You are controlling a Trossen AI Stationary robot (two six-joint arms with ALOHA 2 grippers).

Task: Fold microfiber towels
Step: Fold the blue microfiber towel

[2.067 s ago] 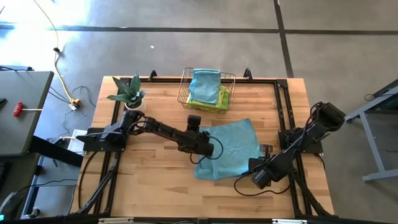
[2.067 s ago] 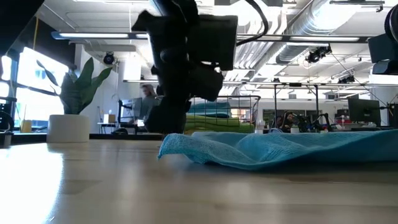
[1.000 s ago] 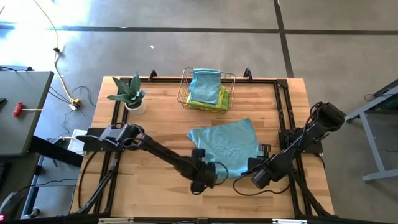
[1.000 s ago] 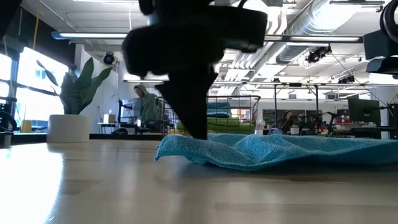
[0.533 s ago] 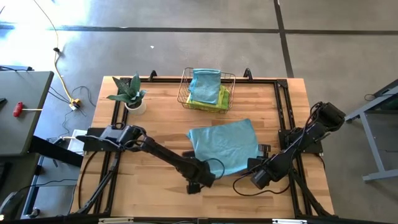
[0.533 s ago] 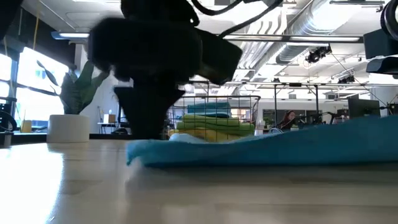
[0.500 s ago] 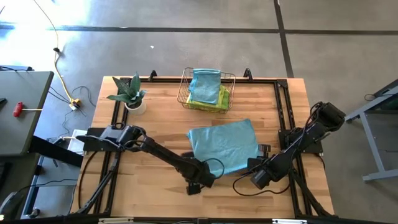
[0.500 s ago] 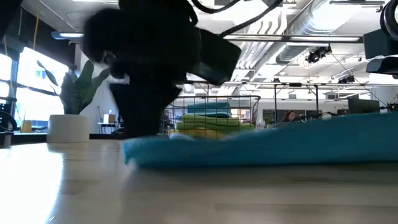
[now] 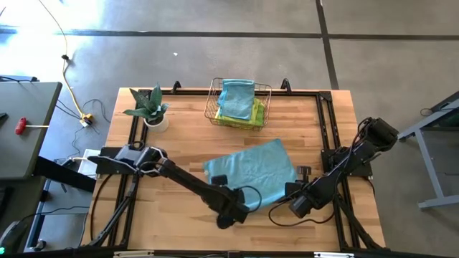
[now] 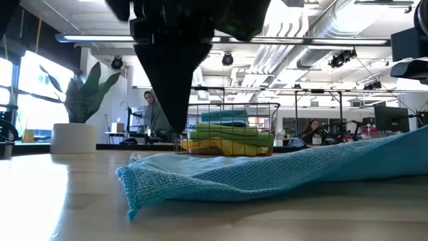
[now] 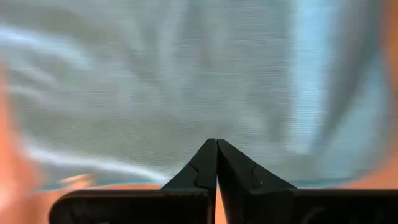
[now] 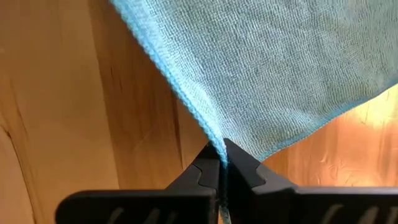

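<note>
wrist views alone show both jaws clamped on teal towel (image 9: 251, 172) edges.

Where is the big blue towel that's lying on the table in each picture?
High view: the teal towel is spread mid-table, between the two arms.
Low view: it lies along the tabletop across the middle and right.
Left wrist view: it fills most of the picture.
Right wrist view: it covers the upper right, a corner pinched in the jaws.
Shared landmark: the wire basket, in the high and low views only.
</note>
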